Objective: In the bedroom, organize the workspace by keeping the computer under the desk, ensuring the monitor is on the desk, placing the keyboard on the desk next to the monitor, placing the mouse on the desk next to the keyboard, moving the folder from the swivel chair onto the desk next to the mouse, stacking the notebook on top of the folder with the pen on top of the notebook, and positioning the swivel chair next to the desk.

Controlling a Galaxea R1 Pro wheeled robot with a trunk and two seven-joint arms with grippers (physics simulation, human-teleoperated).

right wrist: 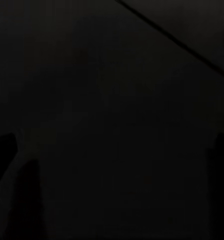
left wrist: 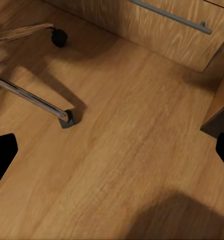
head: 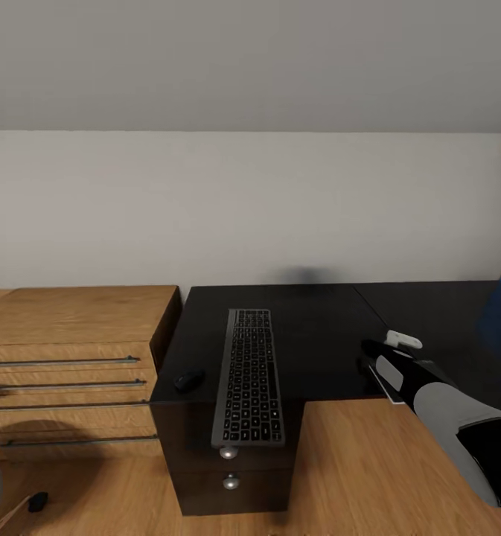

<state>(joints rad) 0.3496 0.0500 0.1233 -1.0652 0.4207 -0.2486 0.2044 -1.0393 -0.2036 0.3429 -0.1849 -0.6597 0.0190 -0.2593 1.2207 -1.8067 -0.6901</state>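
Where the glossy black desk ends above its drawer unit, a slim keyboard: dark grey frame, black keys, lengthwise, overhanging the front edge. Just beside it, near the left edge, a small dark oval mouse. Right pincer over the desk, jaws' state impossible to tell; left pincer's likewise.

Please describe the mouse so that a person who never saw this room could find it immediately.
Find the glossy black desk beside the light wooden drawer cabinet. A long keyboard lies on its top; the mouse sits apart, between the keyboard and the cabinet. It is a small dark oval, much shorter than the keyboard.
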